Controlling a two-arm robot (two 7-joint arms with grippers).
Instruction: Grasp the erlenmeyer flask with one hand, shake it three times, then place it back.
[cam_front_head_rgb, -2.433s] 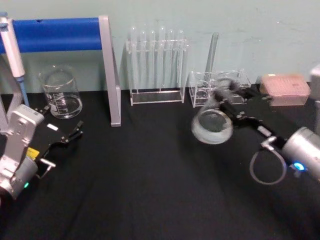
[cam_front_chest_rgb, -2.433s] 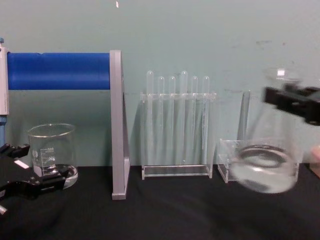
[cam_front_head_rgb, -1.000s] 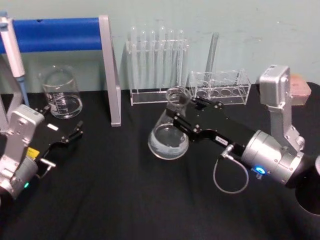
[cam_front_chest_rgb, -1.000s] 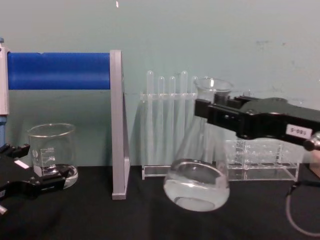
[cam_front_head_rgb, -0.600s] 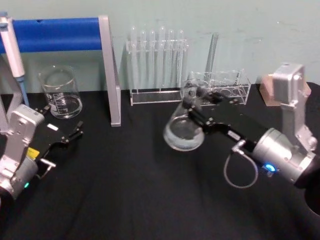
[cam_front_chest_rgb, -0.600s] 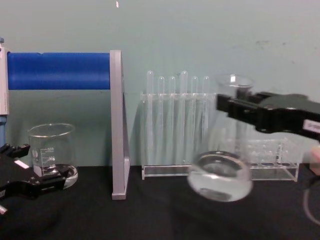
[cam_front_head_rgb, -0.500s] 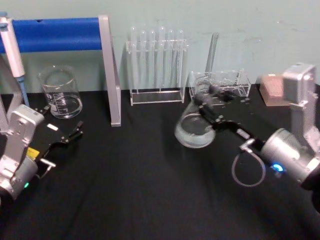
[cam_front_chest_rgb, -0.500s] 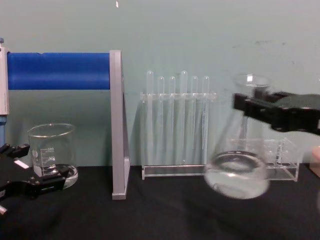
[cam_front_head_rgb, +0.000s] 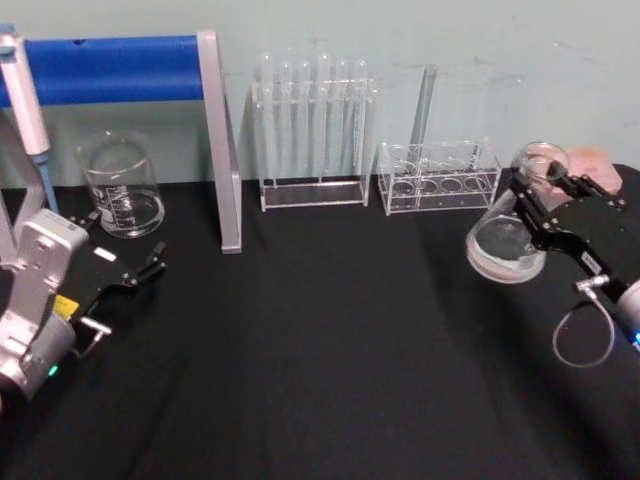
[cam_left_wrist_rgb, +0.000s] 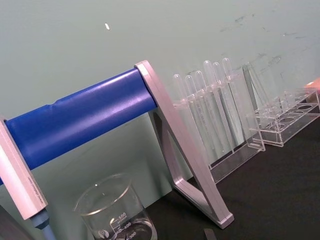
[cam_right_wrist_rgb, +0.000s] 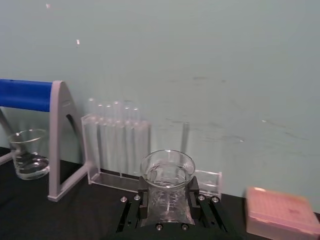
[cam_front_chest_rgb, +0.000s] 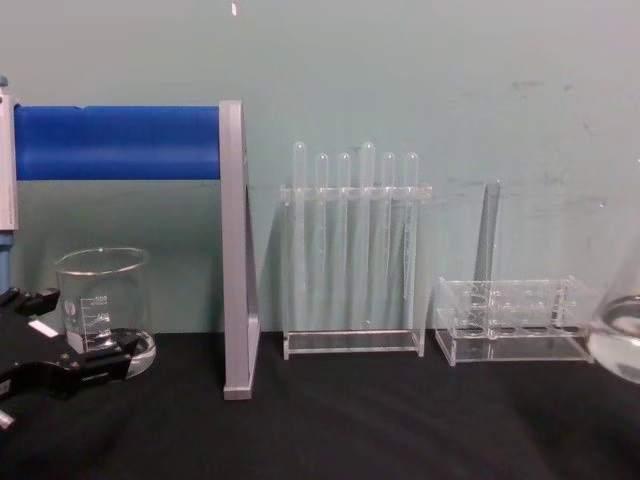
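1. The erlenmeyer flask (cam_front_head_rgb: 507, 246) is held tilted and clear of the counter (cam_front_head_rgb: 300, 360) at the far right, its neck clamped in the right end effector (cam_front_head_rgb: 537, 195).
2. Within the last second it has been swung rightward from mid-counter, past the low rack (cam_front_head_rgb: 440, 183) (what looks like a little liquid is seen in its base).
3. A shake stroke is judged to be under way; the flask has not yet been set down.
4. The left end effector (cam_front_head_rgb: 135, 275) is parked at the left, its fingers apart.
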